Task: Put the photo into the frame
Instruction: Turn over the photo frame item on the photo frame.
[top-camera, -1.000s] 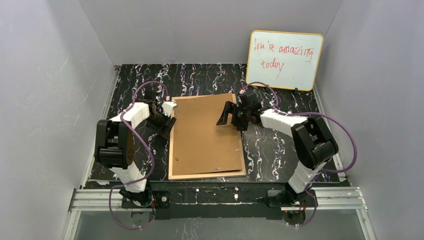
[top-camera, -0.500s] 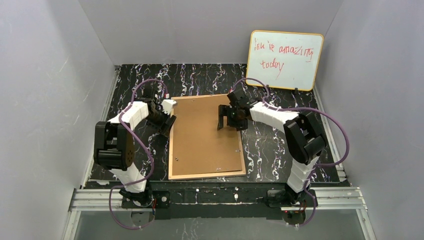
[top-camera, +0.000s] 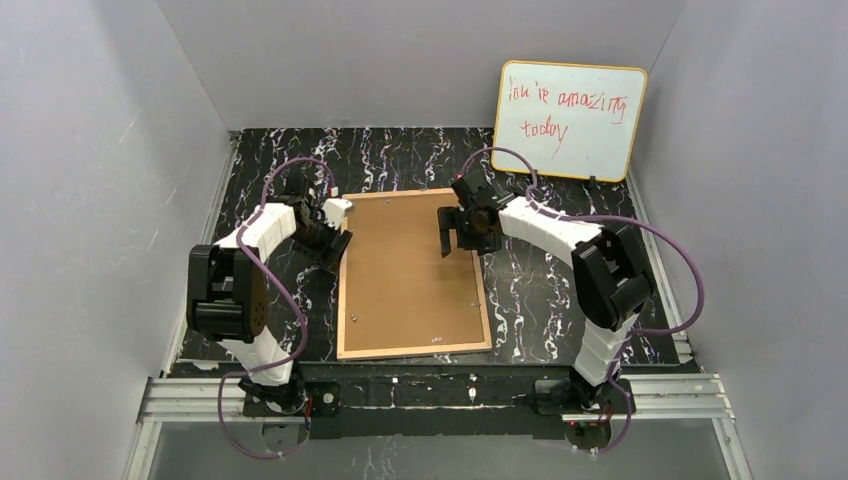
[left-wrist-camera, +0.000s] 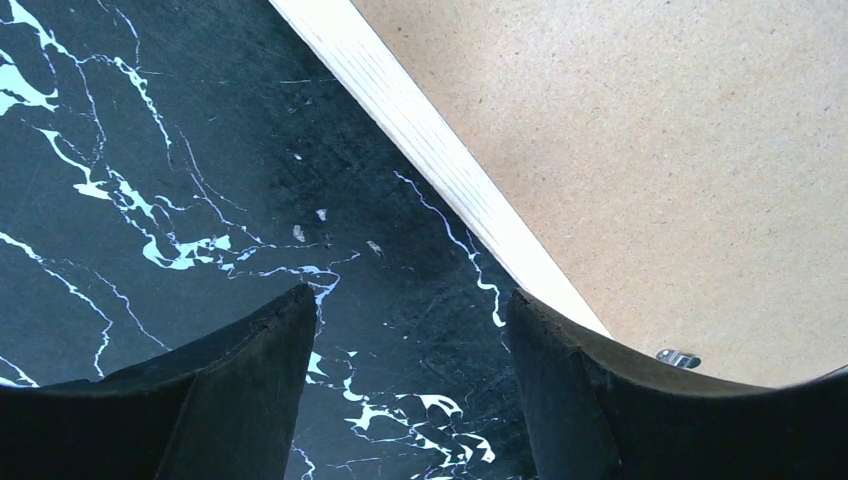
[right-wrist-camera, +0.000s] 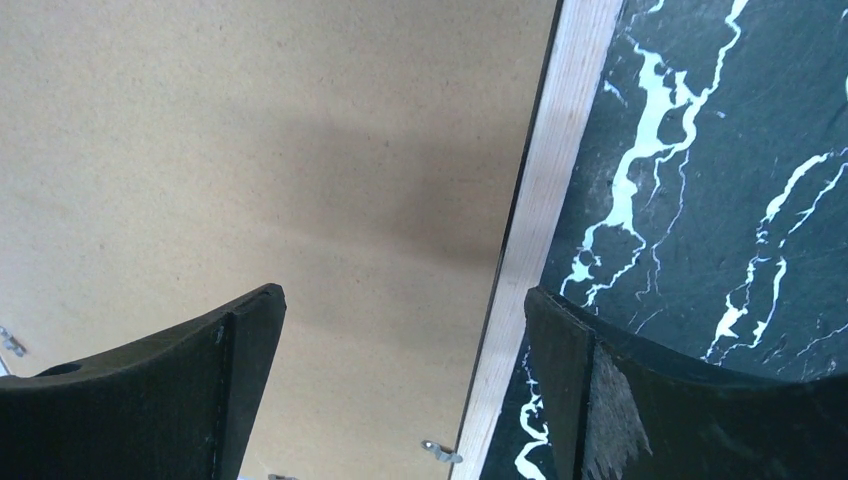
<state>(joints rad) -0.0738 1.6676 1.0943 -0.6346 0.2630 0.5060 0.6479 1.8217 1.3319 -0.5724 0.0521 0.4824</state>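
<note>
The frame lies back-up on the surface, closer to the near edge, its long sides running near to far. A brown board fills it. The left jaws hang released beside the frame's left rim, near its middle. They are mostly over bare surface, with the rim passing under one finger. The right jaws, also released, straddle the right rim near its middle — one finger over the board, the other over the surface. Whether either pair touches anything cannot be told. A small metal clip sits by that rim. A whiteboard stands at the surface's far right corner.
</note>
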